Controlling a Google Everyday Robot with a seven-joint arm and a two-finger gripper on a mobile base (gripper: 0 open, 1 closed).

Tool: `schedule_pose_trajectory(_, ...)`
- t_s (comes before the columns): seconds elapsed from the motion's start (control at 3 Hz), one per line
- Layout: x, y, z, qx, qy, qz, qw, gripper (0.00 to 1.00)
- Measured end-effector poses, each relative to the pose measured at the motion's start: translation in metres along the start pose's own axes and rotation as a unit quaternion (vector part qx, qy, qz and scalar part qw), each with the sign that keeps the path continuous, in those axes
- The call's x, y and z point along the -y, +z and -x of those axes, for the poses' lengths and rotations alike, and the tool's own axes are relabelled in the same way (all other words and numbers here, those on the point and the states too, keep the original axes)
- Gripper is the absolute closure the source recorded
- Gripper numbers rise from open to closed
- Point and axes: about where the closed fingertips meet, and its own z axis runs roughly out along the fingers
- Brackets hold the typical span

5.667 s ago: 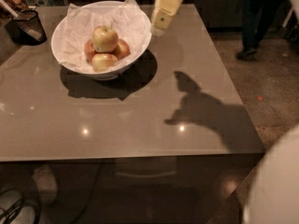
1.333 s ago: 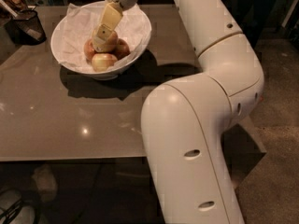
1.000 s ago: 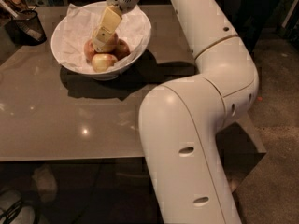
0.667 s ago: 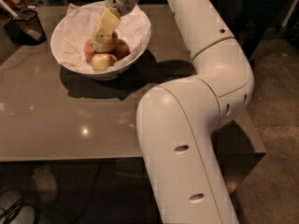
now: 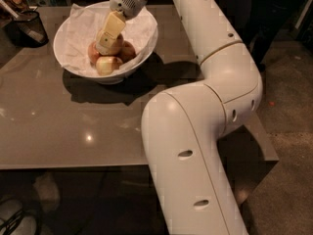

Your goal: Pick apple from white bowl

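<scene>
The white bowl (image 5: 142, 43) stands at the back left of the grey table, lined with crinkled white paper. It holds several apples. My gripper (image 5: 104, 44) reaches down into the bowl's middle, right on the top of the pile. The pale yellow apple (image 5: 119, 44) sits under and behind the gripper, so only a sliver of it shows at the gripper's right. A smaller yellow-orange apple (image 5: 108, 64) lies in front, with redder apples to the left (image 5: 92, 53) and to the right (image 5: 129, 51).
A dark mesh cup (image 5: 27, 27) with utensils stands left of the bowl at the table's back corner. My white arm (image 5: 195, 131) spans the table's right half. The table's front edge (image 5: 73, 165) and right edge drop to the floor.
Several seconds ago the gripper hung to the right of the bowl; it is now down inside it on the apples. Over the last second it has barely moved; the arm's elbow drifted slightly left.
</scene>
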Motion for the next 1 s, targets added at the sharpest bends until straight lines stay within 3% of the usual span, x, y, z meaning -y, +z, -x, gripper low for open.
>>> schedule_pose_trajectory(1.0,0.0012,0.0099,-0.0049,0.004,0.005,0.014,0.9999,0.17)
